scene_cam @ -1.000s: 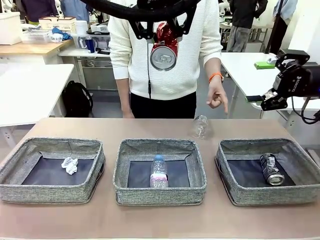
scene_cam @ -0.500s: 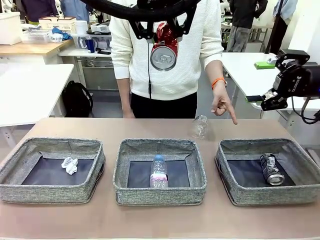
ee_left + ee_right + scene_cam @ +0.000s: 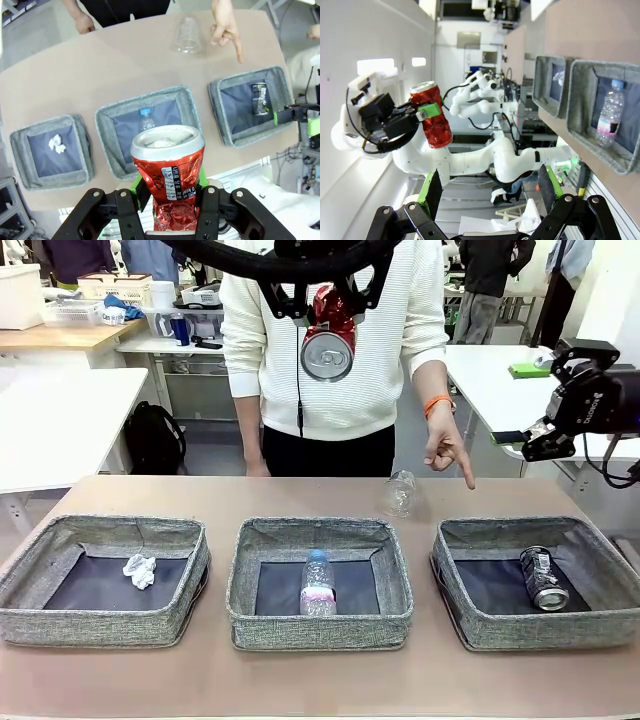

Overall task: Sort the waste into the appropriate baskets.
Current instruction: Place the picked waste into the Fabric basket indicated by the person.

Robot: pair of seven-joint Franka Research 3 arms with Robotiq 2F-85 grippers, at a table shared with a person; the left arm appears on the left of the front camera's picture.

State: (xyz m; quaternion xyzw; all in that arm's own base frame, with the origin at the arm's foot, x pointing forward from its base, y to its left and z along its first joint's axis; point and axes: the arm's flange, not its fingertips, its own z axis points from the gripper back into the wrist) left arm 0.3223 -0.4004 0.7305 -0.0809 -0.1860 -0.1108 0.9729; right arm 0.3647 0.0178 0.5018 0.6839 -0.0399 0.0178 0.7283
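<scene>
Three items binned; red can (image 3: 328, 335) gripped aloft in left gripper (image 3: 320, 300), right gripper (image 3: 490, 192) wide, empty; crushed container (image 3: 398, 493) waiting on surface (image 3: 300, 495).

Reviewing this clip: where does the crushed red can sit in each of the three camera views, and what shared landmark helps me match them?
Front view: crushed red can at top centre, held high in the left claw.
Left wrist view: low centre, between that claw's fingers, above the baskets.
Right wrist view: left of centre, held by the other arm's claw.
Shared landmark: the clear plastic bottle in the middle basket.
</scene>
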